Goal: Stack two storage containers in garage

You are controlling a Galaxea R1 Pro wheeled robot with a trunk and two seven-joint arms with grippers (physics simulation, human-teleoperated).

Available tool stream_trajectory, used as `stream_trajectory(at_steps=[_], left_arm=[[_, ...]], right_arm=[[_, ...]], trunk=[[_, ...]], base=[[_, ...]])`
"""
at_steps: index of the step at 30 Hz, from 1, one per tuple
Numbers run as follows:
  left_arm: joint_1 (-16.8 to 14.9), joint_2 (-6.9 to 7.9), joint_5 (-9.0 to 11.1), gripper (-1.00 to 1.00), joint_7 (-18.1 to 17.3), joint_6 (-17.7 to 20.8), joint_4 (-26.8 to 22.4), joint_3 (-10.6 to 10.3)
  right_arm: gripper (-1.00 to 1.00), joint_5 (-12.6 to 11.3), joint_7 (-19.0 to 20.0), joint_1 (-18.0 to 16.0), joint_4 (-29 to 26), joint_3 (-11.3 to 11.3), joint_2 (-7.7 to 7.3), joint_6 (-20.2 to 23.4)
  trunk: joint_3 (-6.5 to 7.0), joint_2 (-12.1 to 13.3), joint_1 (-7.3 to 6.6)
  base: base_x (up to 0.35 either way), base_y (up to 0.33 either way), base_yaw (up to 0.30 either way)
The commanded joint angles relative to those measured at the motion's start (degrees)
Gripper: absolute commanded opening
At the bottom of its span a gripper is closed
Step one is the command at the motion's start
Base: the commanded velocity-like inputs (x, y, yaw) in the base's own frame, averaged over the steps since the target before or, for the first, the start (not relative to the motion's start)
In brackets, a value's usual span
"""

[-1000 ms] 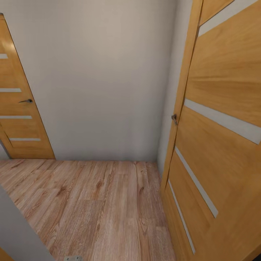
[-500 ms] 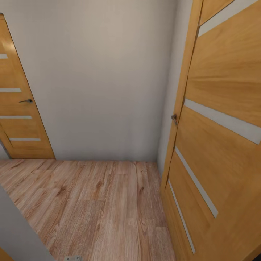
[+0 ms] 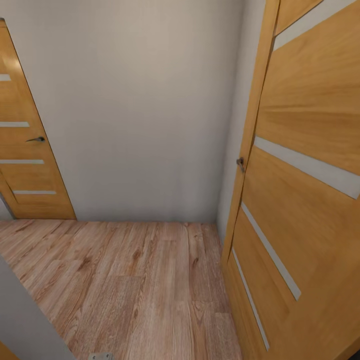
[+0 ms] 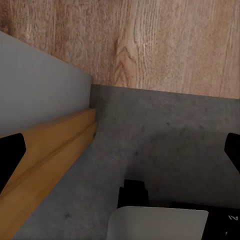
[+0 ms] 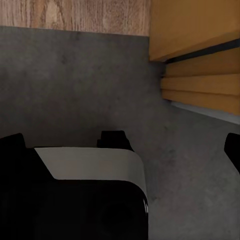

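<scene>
Both arms hang low, wrists pointing down at the dark concrete floor (image 4: 165,145) beside the wood plank floor (image 3: 140,280). Left gripper (image 4: 122,152) fingers spread wide — right gripper (image 5: 122,150) likewise, nothing between. Open door (image 3: 310,200) at right.

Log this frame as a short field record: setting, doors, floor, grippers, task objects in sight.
setting: small hallway corner with a plain grey-white wall
doors: honey-coloured wood door at left, shut, with dark handle; a second wood door close at right, swung open
floor: light wood planks ahead; dark grey concrete beneath both wrist cameras, meeting the planks at a threshold
left gripper: dark fingers at the picture's edges, spread wide, nothing between them
right gripper: fingers likewise spread, empty
task objects: no orange-red container in these views
</scene>
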Motion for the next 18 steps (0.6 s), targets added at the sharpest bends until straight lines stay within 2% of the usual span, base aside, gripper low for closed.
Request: stream_trajectory(at_steps=[1, 4, 7, 9, 12, 18], left_arm=[[-0.04, -0.02, 0.37, 1.0, 0.1, 0.21, -0.01, -0.01], [-0.04, -0.32, 0.44, 1.0, 0.1, 0.21, 0.0, -0.01], [0.62, -1.37, 0.48, 1.0, 0.08, 0.17, 0.03, -0.01], [1.97, -2.46, 0.3, 1.0, 0.04, -0.03, -0.01, -0.01], [4.09, -4.19, 0.26, 1.0, 0.02, -2.3, 0.0, -0.06], [6.08, -5.47, 0.35, 1.0, 0.03, -3.7, 0.0, -0.03]], right_arm=[[1.0, -0.58, -0.02, -0.08, 0.18, 0.48, 0.05, -0.32], [1.0, -0.58, -0.02, -0.06, 0.18, 0.48, 0.05, -0.33], [1.0, -0.58, -0.02, -0.06, 0.18, 0.48, 0.05, -0.34], [1.0, -0.58, -0.02, -0.04, 0.18, 0.48, 0.08, -0.33], [1.0, -0.57, -0.02, -0.07, 0.18, 0.48, 0.13, -0.32], [1.0, -0.58, -0.02, -0.05, 0.18, 0.48, 0.16, -0.32]], trunk=[[-0.06, -0.03, 0.0], [-0.06, -0.03, 0.0], [-0.06, -0.03, 0.0], [-0.06, -0.03, 0.0], [-0.06, -0.03, 0.0], [-0.06, -0.03, 0.0]], base=[[0.0, 0.0, 0.0], [0.0, 0.0, 0.0], [0.0, 0.0, 0.0], [0.0, 0.0, 0.0], [0.0, 0.0, 0.0], [0.0, 0.0, 0.0]])
